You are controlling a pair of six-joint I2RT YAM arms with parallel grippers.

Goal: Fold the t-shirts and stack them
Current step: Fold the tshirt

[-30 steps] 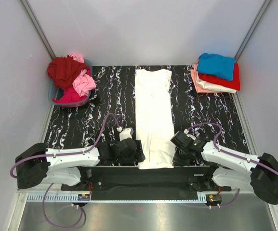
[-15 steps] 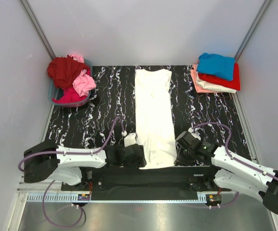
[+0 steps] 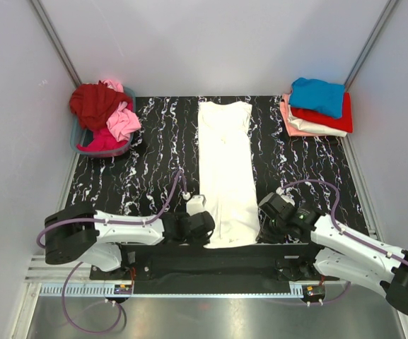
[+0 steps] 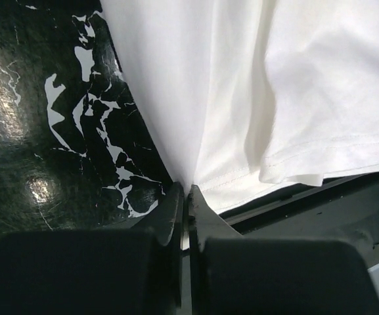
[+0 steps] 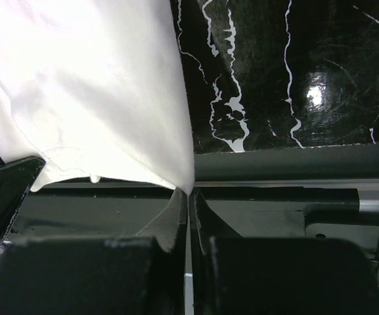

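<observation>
A white t-shirt [image 3: 226, 169], folded lengthwise into a long strip, lies down the middle of the black marbled table [image 3: 140, 176]. Its hem reaches the near edge. My left gripper [image 3: 209, 230] is shut on the near left hem corner, and the left wrist view shows the cloth [image 4: 242, 85] pinched between the tips [image 4: 188, 191]. At the near right corner my right gripper [image 3: 261, 224] is shut on the hem; the white cloth [image 5: 97, 85] runs into its closed tips [image 5: 190, 194].
A blue-grey basket [image 3: 77, 138] at the back left holds crumpled dark red [image 3: 94, 102], pink [image 3: 124, 121] and magenta [image 3: 99, 141] t-shirts. At the back right is a stack of folded t-shirts: blue [image 3: 318, 95] on top, then red, white and salmon.
The left gripper moved right to the shirt's near left corner and shut on the hem. The right arm rose slightly, still shut on its corner.
</observation>
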